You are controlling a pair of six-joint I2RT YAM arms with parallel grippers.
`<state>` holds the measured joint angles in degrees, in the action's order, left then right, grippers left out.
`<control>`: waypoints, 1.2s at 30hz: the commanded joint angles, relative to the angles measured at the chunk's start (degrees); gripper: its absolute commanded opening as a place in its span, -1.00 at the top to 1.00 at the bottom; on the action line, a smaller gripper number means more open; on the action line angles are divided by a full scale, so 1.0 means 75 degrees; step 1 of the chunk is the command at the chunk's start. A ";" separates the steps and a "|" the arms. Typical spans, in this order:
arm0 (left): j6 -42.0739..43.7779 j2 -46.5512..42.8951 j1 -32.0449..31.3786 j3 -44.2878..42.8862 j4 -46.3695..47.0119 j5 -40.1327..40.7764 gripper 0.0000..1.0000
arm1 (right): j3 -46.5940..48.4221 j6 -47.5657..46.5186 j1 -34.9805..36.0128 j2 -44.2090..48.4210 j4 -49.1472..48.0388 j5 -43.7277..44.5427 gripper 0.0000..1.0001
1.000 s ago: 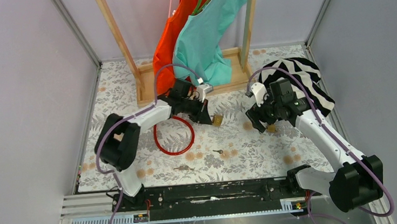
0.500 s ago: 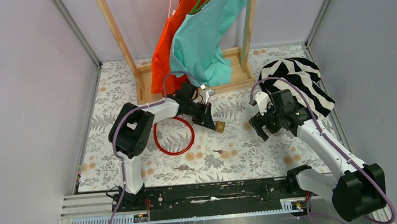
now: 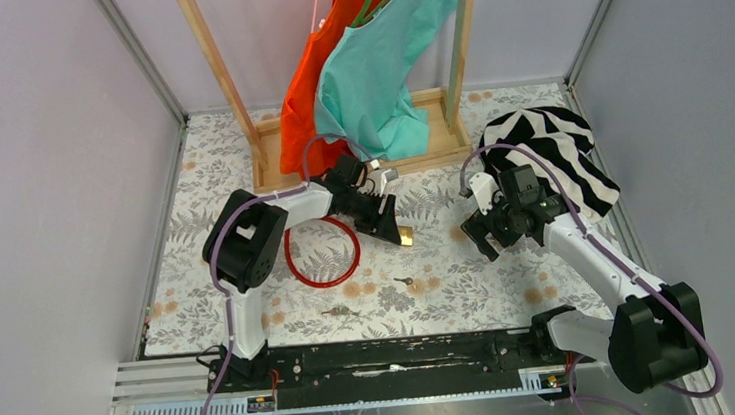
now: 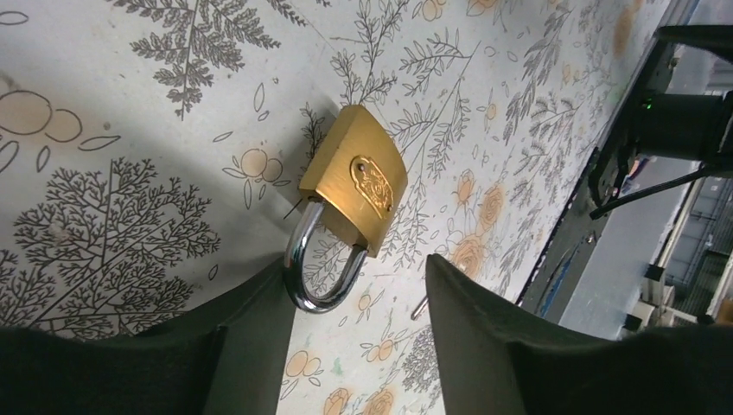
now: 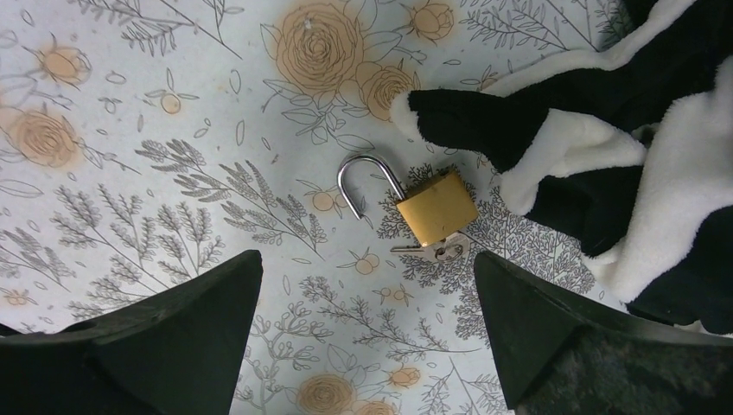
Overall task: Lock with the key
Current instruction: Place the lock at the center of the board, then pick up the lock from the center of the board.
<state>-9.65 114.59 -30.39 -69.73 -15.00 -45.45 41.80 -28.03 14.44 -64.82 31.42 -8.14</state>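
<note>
Right wrist view is showing my right gripper (image 5: 366,256) hanging wide apart over the open padlock (image 5: 436,207) just beside the striped cloth (image 5: 622,156), so I am risking pinching fabric or dislodging its key (image 5: 432,251).

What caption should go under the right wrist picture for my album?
Right gripper open above an unlocked padlock, key at its base, beside striped cloth.

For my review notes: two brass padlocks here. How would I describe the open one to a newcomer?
Start at the black-and-white striped cloth at the far right. Just beside its edge, under the right hand, lies a brass padlock. Unlike the other padlock by the left hand, its shackle is swung open and a key sits at its base.
</note>
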 commanded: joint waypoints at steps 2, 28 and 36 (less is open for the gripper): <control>0.0362 -0.0507 -0.0043 0.0182 -0.0109 0.0404 -0.39 | 0.0226 -0.1002 -0.0259 -0.0351 0.0089 -0.0116 -0.98; 0.1300 -0.3301 -0.0038 0.1036 -0.0144 0.1223 -0.88 | 0.1063 -0.4560 -0.1305 -0.3200 0.0349 -0.1091 -0.53; 0.1291 -0.3411 -0.0039 0.0956 -0.0144 0.1213 -0.88 | 0.0457 -0.4861 -0.1304 -0.3252 -0.0168 -0.1069 -0.21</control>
<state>-1.30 90.63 -30.46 -62.65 -16.73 -37.04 47.66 -61.80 4.86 -88.84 32.38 -14.90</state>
